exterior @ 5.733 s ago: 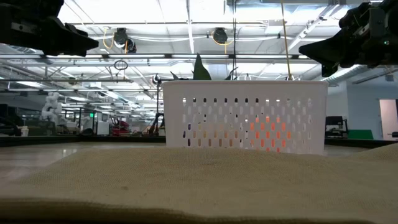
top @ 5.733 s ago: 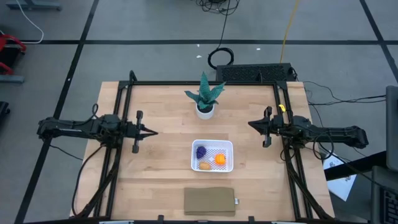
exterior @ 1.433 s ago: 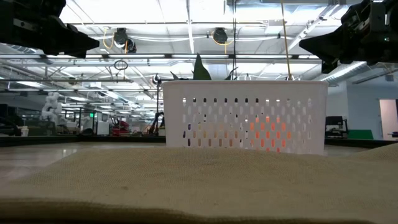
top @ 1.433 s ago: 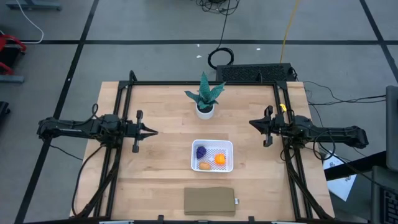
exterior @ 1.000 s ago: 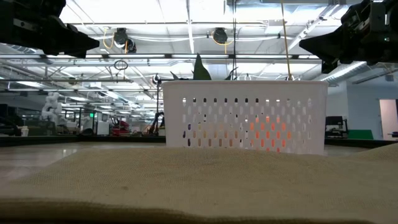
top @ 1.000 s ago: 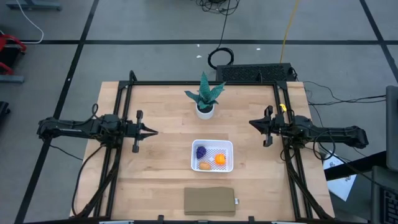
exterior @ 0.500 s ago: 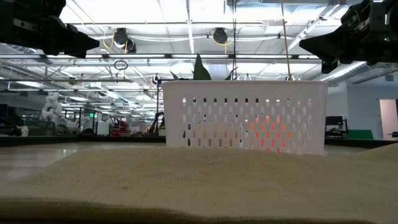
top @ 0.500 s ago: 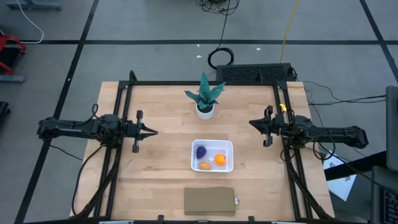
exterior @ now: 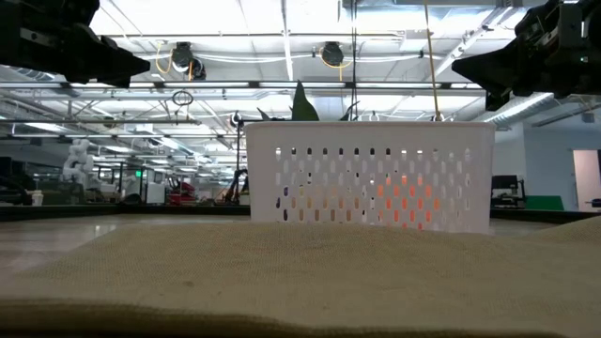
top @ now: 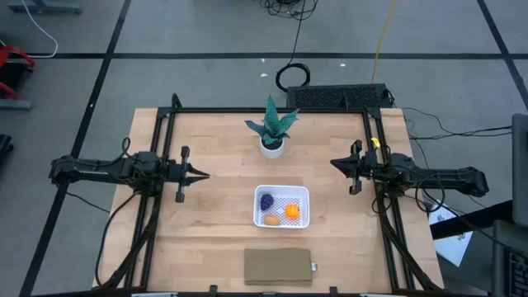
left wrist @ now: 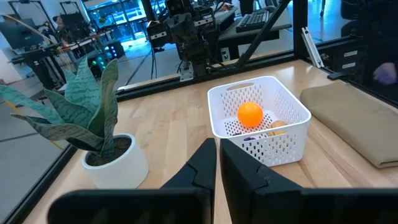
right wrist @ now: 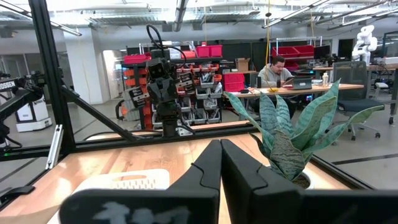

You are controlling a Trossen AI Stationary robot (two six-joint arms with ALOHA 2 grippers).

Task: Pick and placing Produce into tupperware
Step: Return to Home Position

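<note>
A white shallow square container with perforated walls and a mesh-like bottom (top: 256, 206) sits on the light wooden counter (top: 214, 148), a little toward the right of centre, and all 3 produce pieces lie inside it. The dark purple lump (top: 266, 200) is in the corner nearest the left arm and the plant, the round bright orange ball (top: 291, 210) is toward the side facing the right arm, and the smaller tan-orange piece (top: 271, 220) is by the wall that faces the pad. A green spiky plant in a white pot (top: 272, 132) stands apart from the container toward the counter's far edge, and a flat tan-brown rectangular pad (top: 278, 266) lies near the front edge, close to the container but not touching it. The left end effector (top: 202, 174) hangs over the counter's left side, well apart from the container, its 2 dark fingers (left wrist: 202, 168) drawn together with only a thin slit between them and nothing held. The right end effector (top: 335, 164) hangs over the right side, also well clear, its 2 fingers (right wrist: 208, 168) likewise closed up and empty. In the low view both sit high above the container's wall.
</note>
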